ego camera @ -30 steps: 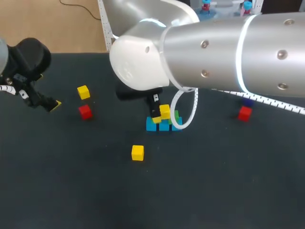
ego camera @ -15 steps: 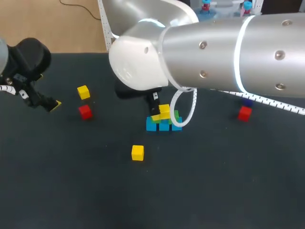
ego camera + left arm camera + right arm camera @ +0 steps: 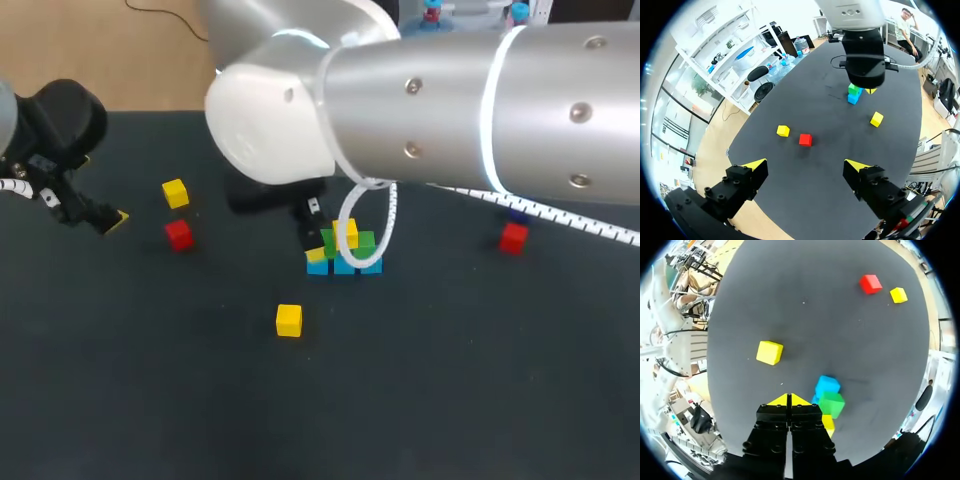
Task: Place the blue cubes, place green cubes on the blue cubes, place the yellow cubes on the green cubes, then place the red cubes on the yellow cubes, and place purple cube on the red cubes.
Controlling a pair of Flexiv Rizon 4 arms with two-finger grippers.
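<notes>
**Stack at risk from the closed gripper beside it**

The right gripper point(image 3: 788, 399) is seen with its fingers pressed together and nothing held between them, just beside the stack. The blue cubes point(image 3: 345, 266) are set in a row near the middle of the table point(image 3: 450, 400). The green cubes point(image 3: 363, 242) are laid on them, and a top yellow cube point(image 3: 347, 232) is placed on the green; whether it sits squarely cannot be told. If the arm is drawn off sideways rather than upward, that cube is likely to be swept off or the green layer shifted. The white cable point(image 3: 389, 215), looped in front of the stack, could also be snagged on it.

The left gripper point(image 3: 805, 165) is held wide open and empty at the table's left side. A loose yellow cube point(image 3: 289, 320) is found near the stack. A second yellow cube point(image 3: 175, 193) and a red cube point(image 3: 179, 234) lie well apart at the left, and a second red cube point(image 3: 513, 238) lies at the right. The purple cube point(image 3: 518, 215) is largely hidden behind the right arm's cable.
</notes>
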